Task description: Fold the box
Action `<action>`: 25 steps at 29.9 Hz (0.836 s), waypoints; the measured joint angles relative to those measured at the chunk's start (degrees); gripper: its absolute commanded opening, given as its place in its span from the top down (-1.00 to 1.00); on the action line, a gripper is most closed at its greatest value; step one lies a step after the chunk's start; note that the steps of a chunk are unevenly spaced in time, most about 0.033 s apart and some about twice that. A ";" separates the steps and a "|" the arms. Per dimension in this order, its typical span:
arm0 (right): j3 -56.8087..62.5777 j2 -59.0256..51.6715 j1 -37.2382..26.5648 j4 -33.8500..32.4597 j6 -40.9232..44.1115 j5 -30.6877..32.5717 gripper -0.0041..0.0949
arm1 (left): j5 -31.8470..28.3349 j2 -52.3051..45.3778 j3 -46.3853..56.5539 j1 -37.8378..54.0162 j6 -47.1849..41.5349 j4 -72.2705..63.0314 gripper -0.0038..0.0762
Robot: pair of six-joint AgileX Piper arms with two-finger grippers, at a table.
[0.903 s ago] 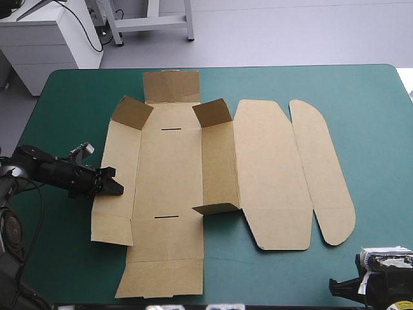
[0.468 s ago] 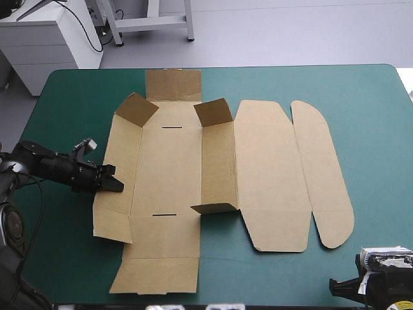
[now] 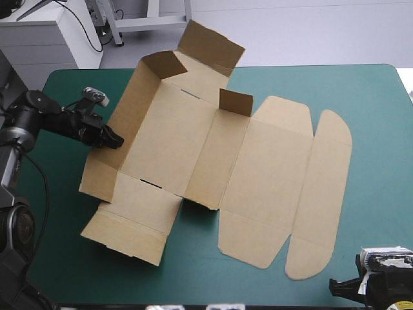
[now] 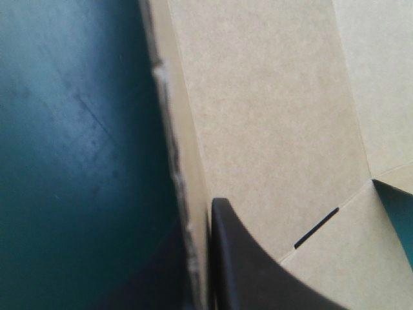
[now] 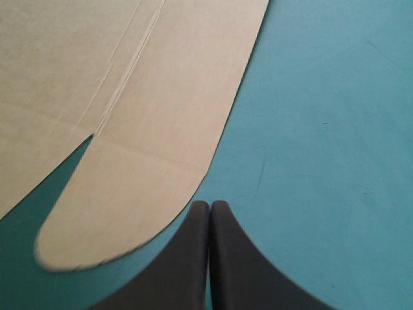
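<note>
Shifted since the earlier frame: flat-cut brown board box (image 3: 193,139), swung clockwise and tipped up along its left side; left gripper (image 3: 113,139) carried from mid-left to the upper left of the high view.

1. Table, teal-green cover (image 3: 381,129). Fills the high view.
2. Box. Centre of the frame, slanting from upper right to lower left. Left wall and far end flap appear raised off the cover; lid panel and rounded flap (image 3: 321,194) lie flat at right.
3. Left gripper, black finned fingers. Clamped on the raised left wall's edge; one finger (image 4: 258,271) lies on the inner face, the other is hidden behind the board.
4. Right gripper (image 5: 210,208). Fingers pressed together, holding nothing, near the rounded flap's tip, lower right.
5. Narrow slot (image 4: 316,227), on the floor crease ahead of the left gripper.

Handling (judgement): step in hand looks like standing the left wall. Turn it about its crease rather than dragging the sheet; the idle right gripper could pin the lid panel against sliding.
</note>
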 measured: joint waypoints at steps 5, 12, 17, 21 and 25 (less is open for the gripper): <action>0.00 0.00 0.00 -0.05 0.00 0.00 0.96 | -4.96 0.00 -7.36 -9.82 0.80 10.17 0.92; 0.00 0.00 0.00 -0.05 0.00 0.00 0.96 | -20.91 0.32 -9.60 -23.86 3.71 20.55 0.92; 0.00 0.00 0.00 -0.05 0.00 0.00 0.96 | -27.87 1.30 -9.60 -32.07 5.60 27.91 0.92; 0.00 0.00 0.00 -0.05 0.00 0.00 0.96 | -31.20 1.56 -9.60 -37.64 5.87 33.47 0.92; 0.00 0.00 0.00 -0.05 0.00 0.00 0.96 | -33.07 1.56 -9.60 -43.71 3.70 44.50 0.92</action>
